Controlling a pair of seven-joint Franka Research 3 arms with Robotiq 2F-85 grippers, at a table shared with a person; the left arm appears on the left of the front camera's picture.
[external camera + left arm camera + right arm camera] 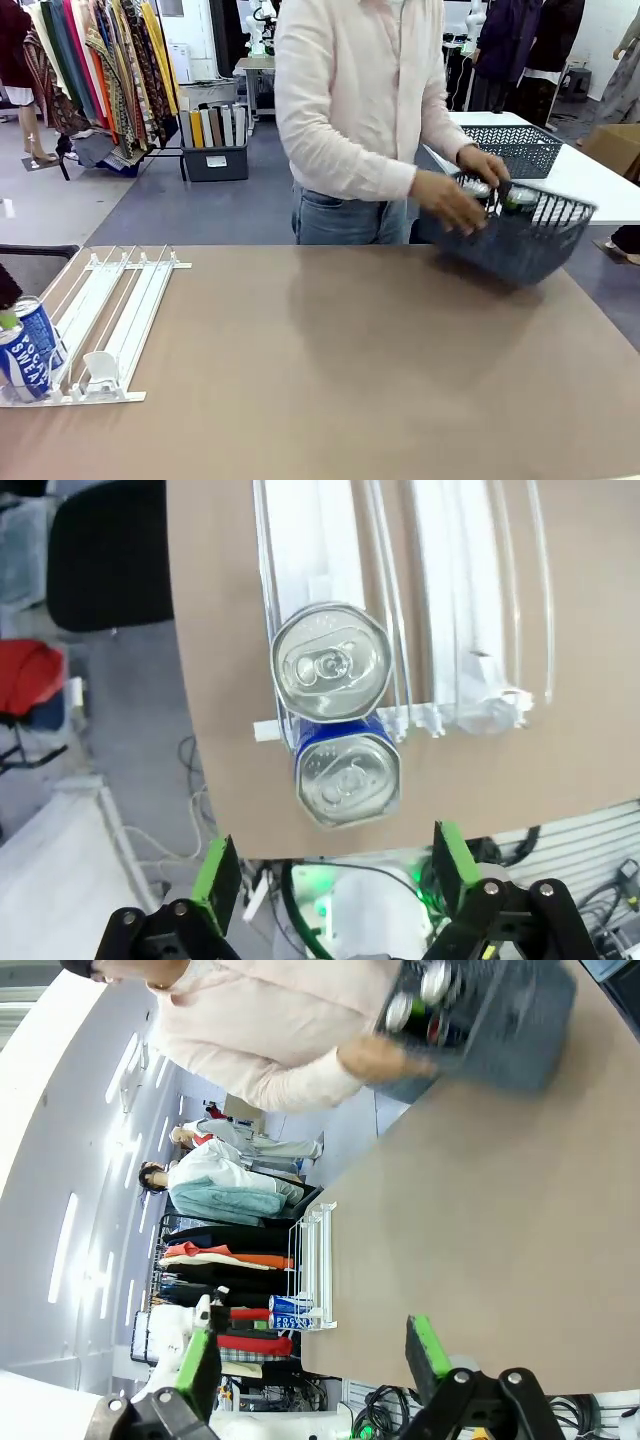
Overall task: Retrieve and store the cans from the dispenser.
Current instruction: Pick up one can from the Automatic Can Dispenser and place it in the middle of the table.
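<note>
Two blue cans (30,355) with white lettering stand at the near end of the left lane of the white dispenser (120,310), at the table's left. From above, their silver tops show as one can (330,665) inside the lane and one can (348,778) at its front stop. My left gripper (330,880) hovers beside them, open, its green pads (215,880) wide apart and nothing between them. My right gripper (312,1360) is open and empty over the bare table, far from the dispenser (310,1270). More cans (505,197) sit in a dark basket (520,240).
The person's hands (450,200) are on the dark lattice basket at the far right of the table. A second basket (515,148) rests on a white table behind. The other dispenser lane holds a white pusher block (100,365). The table (350,380) is brown.
</note>
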